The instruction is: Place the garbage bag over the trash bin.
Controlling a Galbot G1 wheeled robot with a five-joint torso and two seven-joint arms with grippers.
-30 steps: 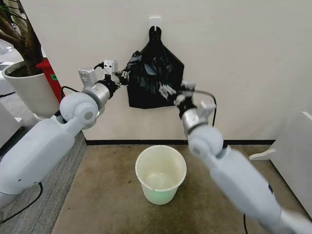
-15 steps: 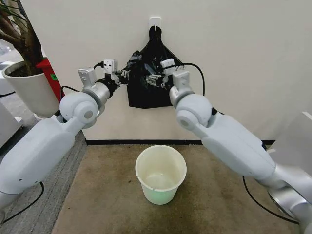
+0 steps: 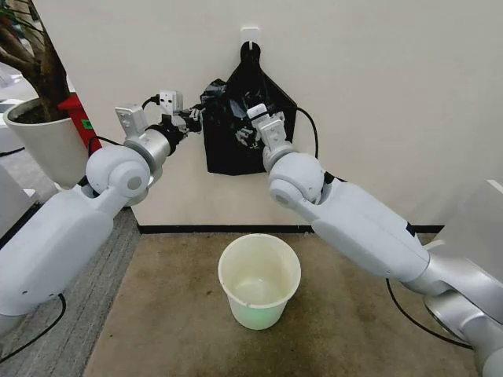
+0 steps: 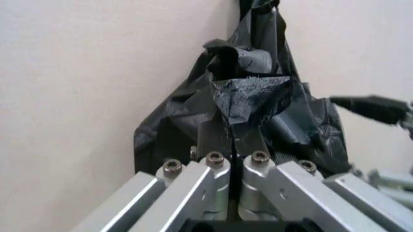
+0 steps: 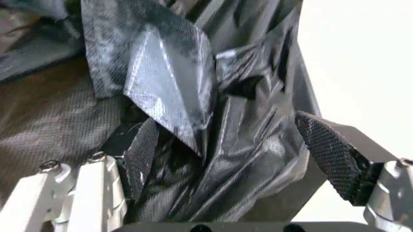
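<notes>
The garbage bag (image 3: 222, 102) is a crumpled glossy black film, pulled out in front of a flat black bundle (image 3: 251, 75) that hangs on the wall. My left gripper (image 3: 195, 119) is shut on a fold of this film; the left wrist view has the pinched bag (image 4: 248, 92) above the gripper (image 4: 231, 128). My right gripper (image 3: 244, 132) is at the bag's right side, open. In the right wrist view the film (image 5: 193, 96) lies between its spread fingers (image 5: 329, 154). The cream trash bin (image 3: 259, 279) stands upright on the floor below both arms.
A wall hook (image 3: 250, 33) carries the bundle. A large white plant pot (image 3: 47, 145) and a red object (image 3: 81, 122) stand at the left. White furniture (image 3: 479, 228) sits at the right. Brown carpet surrounds the bin.
My right arm has swung left from beside the bundle and brought its open gripper onto the crumpled film. My left gripper, still holding the fold, has shifted slightly left.
</notes>
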